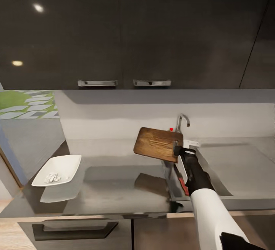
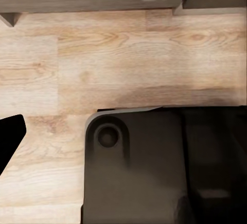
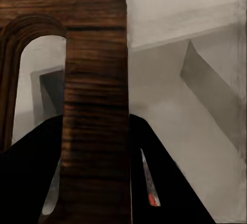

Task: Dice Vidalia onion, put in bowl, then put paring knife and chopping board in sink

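Now your right gripper (image 1: 178, 151) has its jaws clenched on the chopping board (image 1: 157, 143), gripping the strip of wood beside the handle slot, as the right wrist view shows with the board (image 3: 95, 106) running up between the two dark fingers. You hold it lifted clear of the desk (image 1: 114, 189), tilted, just at the left edge of the sink (image 1: 221, 173) and in front of the tap (image 1: 182, 122). Treat the board as stiff and fairly heavy for a pinch at one end: it will want to swing about the jaws, so keep the wrist slow and lower it flat into the basin. What looks like the paring knife (image 1: 182, 179) lies already in the sink at its left wall, red handle towards you; set the board down without trapping it awkwardly. Over on the left of the desk the bowl (image 1: 58, 169) holds the Vidalia onion (image 1: 52, 177) as a pale heap of dice. Your left arm hangs low over the wood floor (image 2: 123, 64); whether its jaws are released I cannot tell.
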Tool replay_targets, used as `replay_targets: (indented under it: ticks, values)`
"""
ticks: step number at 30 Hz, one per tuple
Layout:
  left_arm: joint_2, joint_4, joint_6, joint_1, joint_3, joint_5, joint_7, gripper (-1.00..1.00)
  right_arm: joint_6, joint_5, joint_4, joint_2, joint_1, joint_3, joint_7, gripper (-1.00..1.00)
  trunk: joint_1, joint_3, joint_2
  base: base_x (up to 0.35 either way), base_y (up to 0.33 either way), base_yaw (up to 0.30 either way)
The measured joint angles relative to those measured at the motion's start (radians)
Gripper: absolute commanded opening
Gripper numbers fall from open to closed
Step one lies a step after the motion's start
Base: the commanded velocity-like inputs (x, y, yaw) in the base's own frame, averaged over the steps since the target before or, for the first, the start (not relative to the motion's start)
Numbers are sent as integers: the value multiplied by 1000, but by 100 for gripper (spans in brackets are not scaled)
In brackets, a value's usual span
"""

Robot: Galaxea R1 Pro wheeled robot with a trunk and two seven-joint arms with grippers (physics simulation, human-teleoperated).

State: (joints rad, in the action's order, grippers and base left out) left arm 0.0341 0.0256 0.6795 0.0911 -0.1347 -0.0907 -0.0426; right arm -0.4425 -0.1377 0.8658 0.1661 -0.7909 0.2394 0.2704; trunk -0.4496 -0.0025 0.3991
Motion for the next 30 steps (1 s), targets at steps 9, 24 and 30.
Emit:
replay_targets:
  ticks: [9, 24, 30]
  values:
    - [0, 0, 0, -1, 0, 0, 0, 100, 61, 148, -18, 7, -1, 1, 197, -100, 0, 0, 0, 0, -5, 0]
    - [0, -1, 0, 0, 0, 0, 0, 100, 203, 325, -58, 8, -1, -2, 499, -100, 0, 0, 0, 0, 0, 0]
    - [-1, -12, 0, 0, 0, 0, 0, 100, 219, 436, -97, 6, 0, 1, 572, -100, 0, 0, 0, 0, 0, 0]
